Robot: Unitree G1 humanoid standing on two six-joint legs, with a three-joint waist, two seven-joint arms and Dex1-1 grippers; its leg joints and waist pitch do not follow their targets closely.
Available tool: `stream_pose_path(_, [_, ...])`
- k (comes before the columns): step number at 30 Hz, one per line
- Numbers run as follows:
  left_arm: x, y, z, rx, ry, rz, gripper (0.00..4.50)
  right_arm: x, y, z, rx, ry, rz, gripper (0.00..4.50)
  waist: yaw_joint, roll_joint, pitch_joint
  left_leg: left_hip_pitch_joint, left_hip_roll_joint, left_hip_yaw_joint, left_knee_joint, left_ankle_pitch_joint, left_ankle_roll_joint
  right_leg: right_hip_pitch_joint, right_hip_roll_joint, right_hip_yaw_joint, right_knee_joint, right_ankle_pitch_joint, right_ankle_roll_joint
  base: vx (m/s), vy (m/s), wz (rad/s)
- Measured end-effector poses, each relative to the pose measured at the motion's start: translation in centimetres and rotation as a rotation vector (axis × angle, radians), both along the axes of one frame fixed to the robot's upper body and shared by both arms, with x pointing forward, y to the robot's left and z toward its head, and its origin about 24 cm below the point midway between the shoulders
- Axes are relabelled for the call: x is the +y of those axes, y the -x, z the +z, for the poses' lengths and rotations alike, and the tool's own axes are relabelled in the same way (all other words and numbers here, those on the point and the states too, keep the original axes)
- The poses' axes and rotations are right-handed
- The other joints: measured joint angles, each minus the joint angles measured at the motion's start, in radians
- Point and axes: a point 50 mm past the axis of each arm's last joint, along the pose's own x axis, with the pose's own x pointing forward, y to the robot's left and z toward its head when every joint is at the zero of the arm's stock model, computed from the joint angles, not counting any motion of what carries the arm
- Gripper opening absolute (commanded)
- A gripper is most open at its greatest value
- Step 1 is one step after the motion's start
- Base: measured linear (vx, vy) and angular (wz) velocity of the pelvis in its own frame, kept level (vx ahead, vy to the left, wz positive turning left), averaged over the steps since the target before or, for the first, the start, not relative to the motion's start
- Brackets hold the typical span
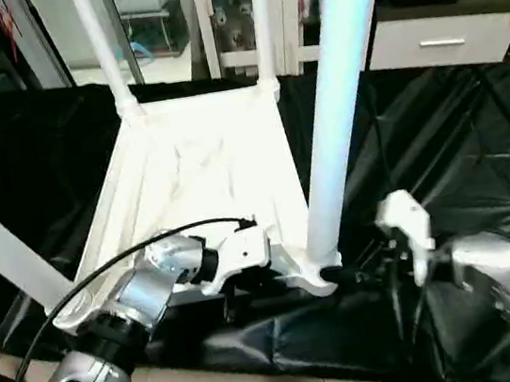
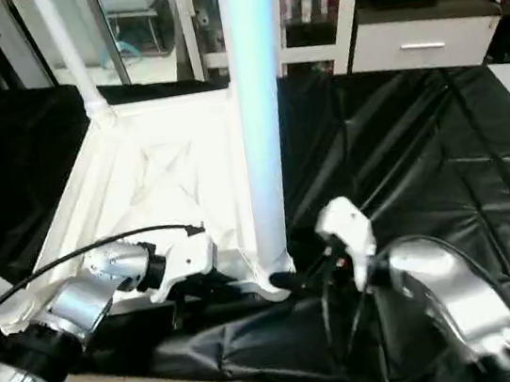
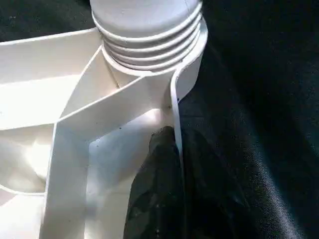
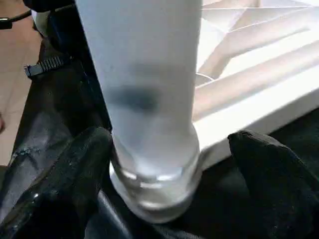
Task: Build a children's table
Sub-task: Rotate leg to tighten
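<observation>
Currently the tabletop [image 1: 201,175] lies underside-up on the black worktop [image 1: 460,162]. Your left claw [image 3: 167,164] pinches its rim; your right claw [image 4: 169,174] stands wide around the near leg [image 1: 334,113]. Verify seating before withdrawing.

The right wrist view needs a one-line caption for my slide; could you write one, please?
Open right gripper straddling the base of a white leg seated in the upturned tabletop's corner socket.

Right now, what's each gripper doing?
Left gripper: shut on the tabletop rim.
Right gripper: open, fingers either side of the near leg.
</observation>
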Motion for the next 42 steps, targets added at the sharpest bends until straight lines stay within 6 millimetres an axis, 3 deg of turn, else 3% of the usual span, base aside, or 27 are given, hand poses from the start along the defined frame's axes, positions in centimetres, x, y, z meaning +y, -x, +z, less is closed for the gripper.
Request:
stream_pose_path(8, [0.0, -0.1, 0.0, 0.0, -0.002, 0.002, 0.0, 0.9, -0.9, -0.4, 0.005, 0.005, 0.041, 4.2, -0.001, 0.0, 0.0, 0.0, 0.0, 0.0, 0.0, 0.0, 0.0, 0.0, 0.0, 0.0, 0.0, 0.0, -0.001, 0.0, 0.0, 0.0])
stream_pose_path(16, [0.0, -0.1, 0.0, 0.002, -0.001, 0.003, 0.0, 1.5, -1.0, -1.2, 0.049, 0.001, 0.085, 3.43, 0.001, -0.001, 0.0, 0.0, 0.0, 0.0, 0.0, 0.0, 0.0, 0.0, 0.0, 0.0, 0.0, 0.001, -0.001, 0.0, 0.0, 0.0])
stream_pose_path(19, [-0.1, -0.1, 0.0, 0.003, -0.001, -0.001, 0.0, 1.4, -1.0, -1.5, 0.066, 0.003, 0.094, 3.33, 0.002, -0.002, 0.0, 0.0, 0.0, 0.001, 0.0, 0.0, 0.0, 0.0, 0.0, 0.0, 0.0, 0.001, -0.001, 0.0, 0.0, 0.0])
stream_pose_path(20, [-0.1, -0.1, 0.0, 0.003, -0.001, -0.001, 0.0, 1.4, -1.1, -1.4, 0.068, 0.003, 0.099, 3.07, 0.002, -0.002, 0.0, 0.0, 0.0, 0.001, 0.0, 0.0, 0.0, 0.0, 0.0, 0.0, 0.0, 0.001, -0.001, 0.0, 0.0, 0.0])
stream_pose_path(26, [0.0, -0.1, 0.0, 0.002, -0.001, 0.0, 0.0, 1.4, -1.2, -1.4, 0.074, 0.001, 0.107, 2.79, 0.003, -0.002, 0.0, 0.0, 0.0, 0.001, 0.0, 0.0, 0.0, 0.0, 0.0, 0.0, 0.0, 0.001, -0.001, 0.0, 0.0, 0.0])
stream_pose_path(32, [0.1, -0.1, 0.0, 0.002, -0.003, 0.007, 0.0, 1.6, -1.3, -1.7, 0.072, -0.022, 0.095, 2.78, -0.002, -0.004, 0.001, 0.0, 0.0, 0.001, 0.0, 0.0, 0.0, 0.0, 0.0, 0.0, 0.0, 0.001, -0.001, 0.0, 0.0, 0.0])
stream_pose_path(36, [0.1, -0.7, -0.1, -0.01, 0.005, 0.084, 0.0, 2.2, -1.9, -2.3, 0.029, -0.056, -0.013, 2.77, -0.008, -0.005, 0.002, 0.001, 0.0, 0.001, 0.0, 0.0, -0.001, -0.001, 0.0, 0.0, 0.0, 0.002, -0.003, 0.0, 0.0, 0.0])
stream_pose_path(38, [-0.3, -1.4, -0.2, -0.013, 0.022, 0.169, 0.0, 2.8, -2.4, -2.8, -0.004, -0.08, -0.132, 2.77, -0.016, -0.006, 0.002, 0.001, 0.0, 0.001, 0.0, 0.001, -0.003, -0.001, 0.0, 0.001, -0.001, 0.002, -0.003, 0.0, 0.0, 0.0])
stream_pose_path(42, [-2.9, -3.0, -0.4, -0.056, 0.047, 0.341, 0.0, 3.3, -3.8, -3.8, -0.058, -0.12, -0.492, 2.76, -0.034, -0.008, 0.001, 0.001, 0.0, 0.001, -0.001, 0.002, -0.003, -0.001, 0.0, 0.001, -0.009, -0.003, 0.005, 0.0, 0.0, 0.0])
